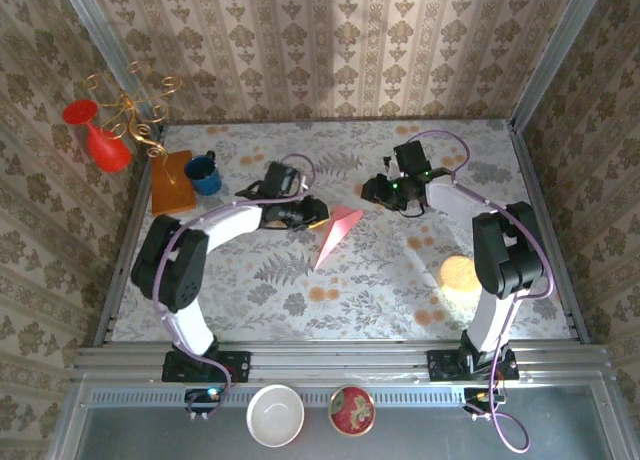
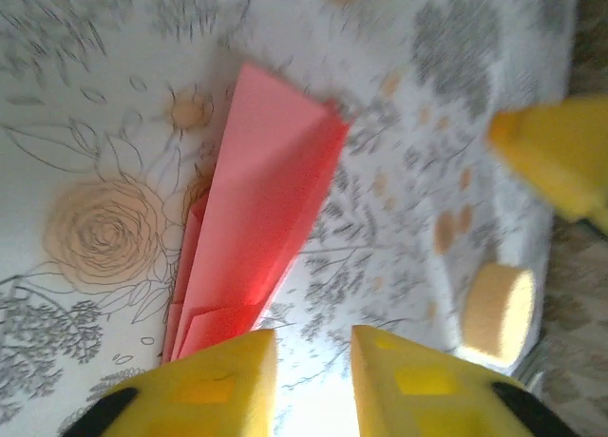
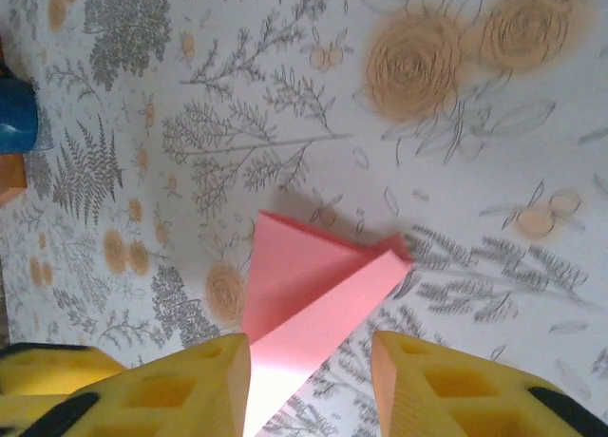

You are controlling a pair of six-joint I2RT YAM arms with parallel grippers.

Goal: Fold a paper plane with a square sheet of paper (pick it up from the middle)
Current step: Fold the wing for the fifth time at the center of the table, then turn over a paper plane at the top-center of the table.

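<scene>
The salmon-pink paper plane [image 1: 335, 235] lies on the flowered tablecloth mid-table, a narrow folded dart with its point toward the near edge. My left gripper [image 1: 317, 213] hovers just left of its wide end. In the left wrist view the plane [image 2: 256, 218] runs up from beside the left finger, and the left gripper [image 2: 313, 385] is open with only cloth in the gap. My right gripper [image 1: 373, 192] is to the right of the wide end. In the right wrist view it [image 3: 309, 385] stands open above the plane [image 3: 313, 294], whose narrow part runs under the gap.
A blue mug [image 1: 205, 174] and an orange-brown board [image 1: 171, 182] sit at the back left, by a red vase [image 1: 100, 140] and a gold candle holder [image 1: 135, 110]. A round cork disc [image 1: 458, 272] lies at the right. Two bowls [image 1: 276, 415] stand below the near rail.
</scene>
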